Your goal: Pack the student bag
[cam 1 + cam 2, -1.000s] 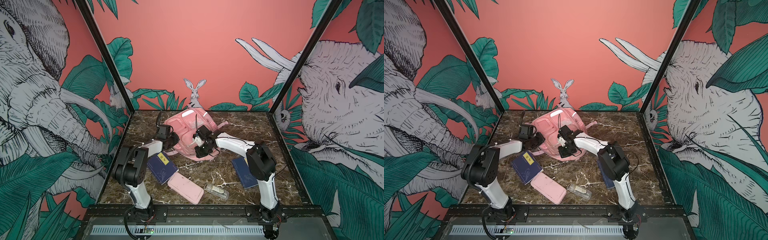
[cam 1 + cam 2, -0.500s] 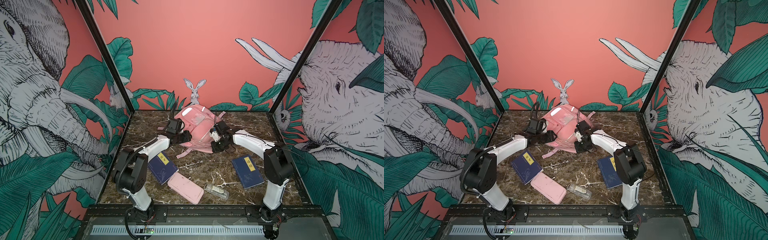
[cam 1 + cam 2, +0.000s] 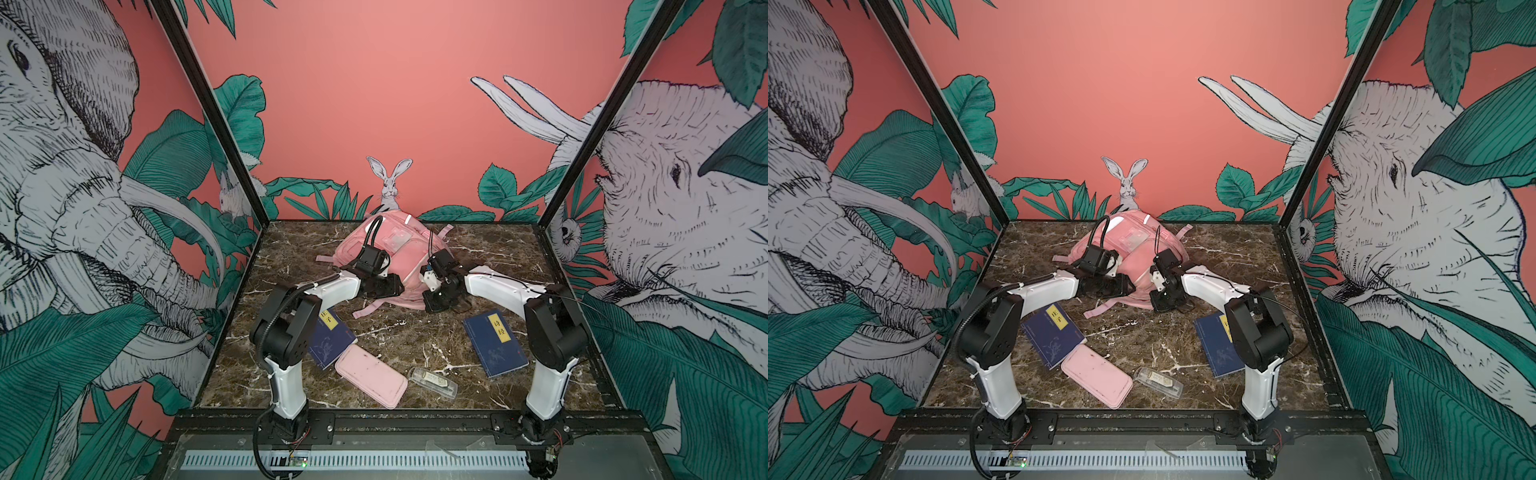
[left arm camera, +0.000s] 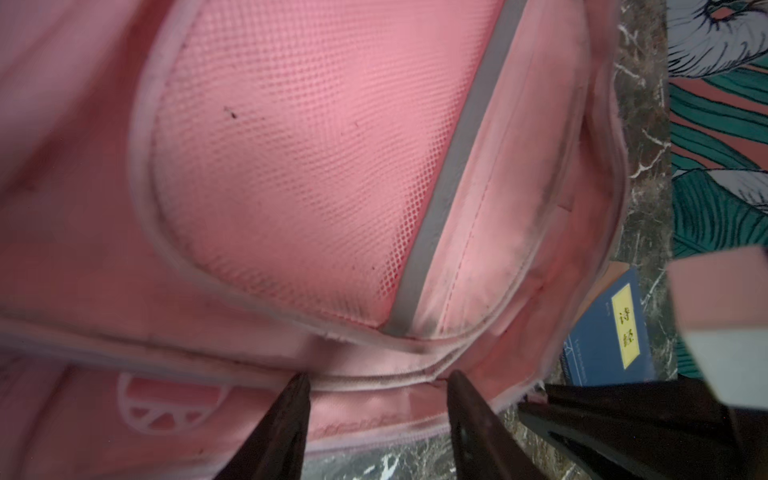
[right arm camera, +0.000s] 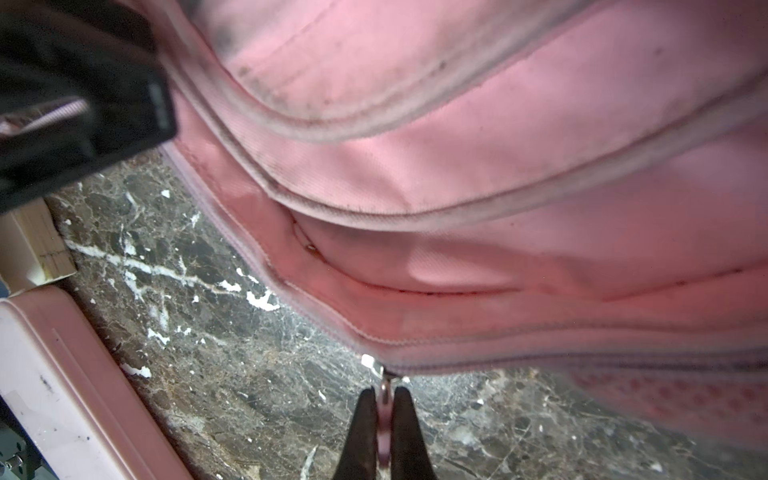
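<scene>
The student bag (image 3: 395, 249) (image 3: 1133, 245), a big pink backpack, lies at the back middle of the marble table (image 3: 415, 332). My left gripper (image 3: 384, 286) (image 3: 1121, 286) is at the bag's near left edge. In the left wrist view it (image 4: 380, 378) stands open, its fingers either side of the bag's seam (image 4: 374, 382), with mesh fabric (image 4: 291, 166) beyond. My right gripper (image 3: 436, 301) (image 3: 1163, 301) is at the bag's near right corner. In the right wrist view it (image 5: 384, 395) is shut on the bag's small metal zipper pull (image 5: 384, 388), just above the tabletop.
In both top views, a blue book (image 3: 330, 340) (image 3: 1054, 336) lies front left and another blue book (image 3: 494, 343) (image 3: 1219, 349) front right. A flat pink pencil pouch (image 3: 371, 375) (image 3: 1096, 376) and a clear plastic case (image 3: 432, 380) (image 3: 1158, 382) lie near the front edge. A loose strap (image 3: 365, 309) trails forward.
The bag has shifted back toward the far wall and turned. Both arms have moved to the right, uncovering the right book. My left gripper has gone from shut to open.
</scene>
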### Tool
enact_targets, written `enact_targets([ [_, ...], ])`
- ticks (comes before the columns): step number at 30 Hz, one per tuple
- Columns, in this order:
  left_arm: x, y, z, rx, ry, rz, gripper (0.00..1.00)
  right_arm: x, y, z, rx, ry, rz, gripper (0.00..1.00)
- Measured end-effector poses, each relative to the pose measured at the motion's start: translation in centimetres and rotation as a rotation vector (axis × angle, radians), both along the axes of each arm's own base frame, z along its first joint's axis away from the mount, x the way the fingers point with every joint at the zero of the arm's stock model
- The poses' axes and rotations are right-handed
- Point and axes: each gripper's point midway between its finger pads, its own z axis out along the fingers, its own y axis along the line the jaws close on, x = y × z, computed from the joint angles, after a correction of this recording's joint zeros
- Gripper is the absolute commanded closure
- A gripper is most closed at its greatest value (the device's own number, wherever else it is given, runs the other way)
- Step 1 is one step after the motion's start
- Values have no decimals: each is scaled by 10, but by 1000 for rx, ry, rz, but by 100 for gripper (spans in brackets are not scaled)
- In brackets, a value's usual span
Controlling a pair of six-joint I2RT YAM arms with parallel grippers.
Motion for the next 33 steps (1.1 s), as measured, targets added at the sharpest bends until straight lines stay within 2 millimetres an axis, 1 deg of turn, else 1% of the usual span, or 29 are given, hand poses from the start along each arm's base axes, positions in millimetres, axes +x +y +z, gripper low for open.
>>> enact_targets([
  [2,2,-3,-4,-12,12,4,49,1,3,1,11,-6,-4,100],
  [4,6,-7,-2,-27,10,9,49,1,7,1,17,-11,-3,100],
  [6,12,-13,0,-44,-5,10,49,-2,13,-1,20,-6,0,100],
  [8,14,-17,-3,-48,-3,12,49,-6,22,-4,18,1,14,100],
  [13,14,-18,-4,-51,2,20,50,-8,52,-10,23,15,32,100],
  [16,16,-17,-4,-53,10,40,50,-6,58,-16,27,46,7,100],
  [20,19,-15,-3,-48,4,56,50,-5,65,-16,47,61,-26,100],
  [25,23,-11,-3,-25,-14,54,47,-4,68,-16,69,59,-47,100],
  [28,23,-3,1,0,-30,38,44,-2,62,-17,89,45,-57,100],
  [30,22,5,10,18,-45,28,42,-1,54,-14,102,38,-71,100],
  [33,29,29,32,42,-90,45,40,3,35,-7,121,24,-104,100],
])
